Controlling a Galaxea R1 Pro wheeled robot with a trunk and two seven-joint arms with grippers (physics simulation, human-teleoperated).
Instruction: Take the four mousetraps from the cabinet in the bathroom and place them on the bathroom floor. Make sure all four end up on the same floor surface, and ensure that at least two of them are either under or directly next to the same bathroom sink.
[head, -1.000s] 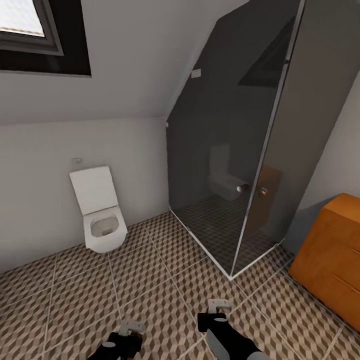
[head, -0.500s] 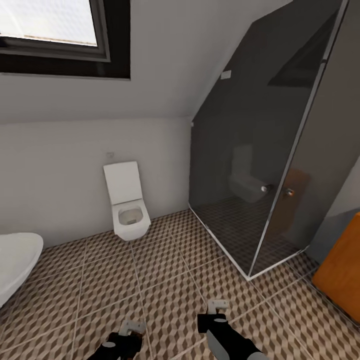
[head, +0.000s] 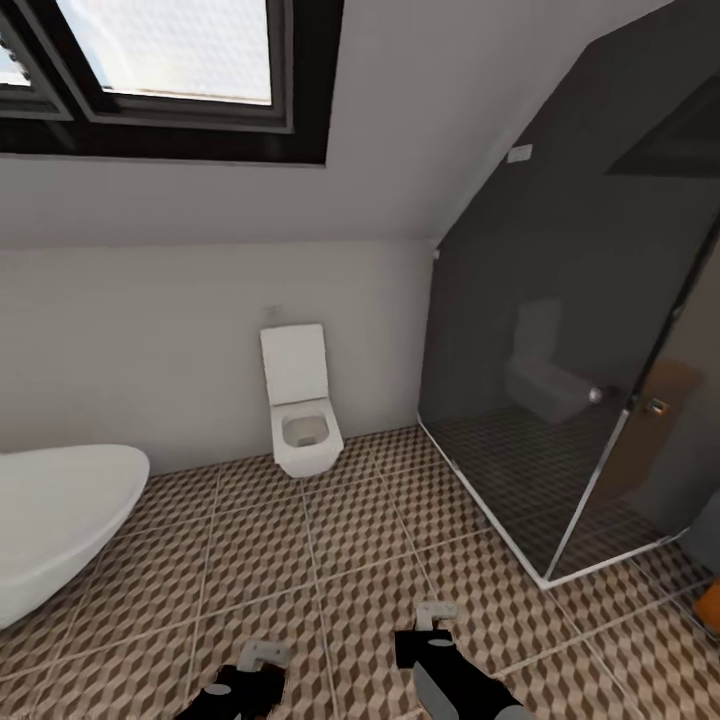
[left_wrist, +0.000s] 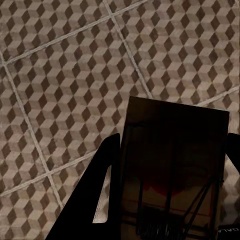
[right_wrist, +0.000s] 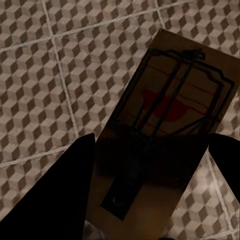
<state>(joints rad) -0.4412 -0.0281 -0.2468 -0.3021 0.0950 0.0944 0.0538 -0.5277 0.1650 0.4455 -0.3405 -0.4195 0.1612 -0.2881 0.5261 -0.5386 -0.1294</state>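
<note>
Each pincer has a mousetrap clamped between its fingers. In the left wrist view the left gripper (left_wrist: 167, 200) pinches a mousetrap (left_wrist: 172, 170) by its side edges, the board sticking out past the fingertips over the bathroom floor (left_wrist: 60, 75). The right gripper (right_wrist: 155, 190) does the same with the second mousetrap (right_wrist: 165, 130), red spot and wire bar facing the camera.

Compared with half a second ago, the head camera has swung left: the orange cabinet (head: 709, 605) is down to a sliver at the right edge, well off from the right gripper (head: 432, 625), and the white bathtub (head: 55, 520) shows more, beyond the left gripper (head: 258, 662). The toilet (head: 300, 410), lid up, bowl looking empty, sits ahead of both, beside the glass shower enclosure (head: 600, 330).
</note>
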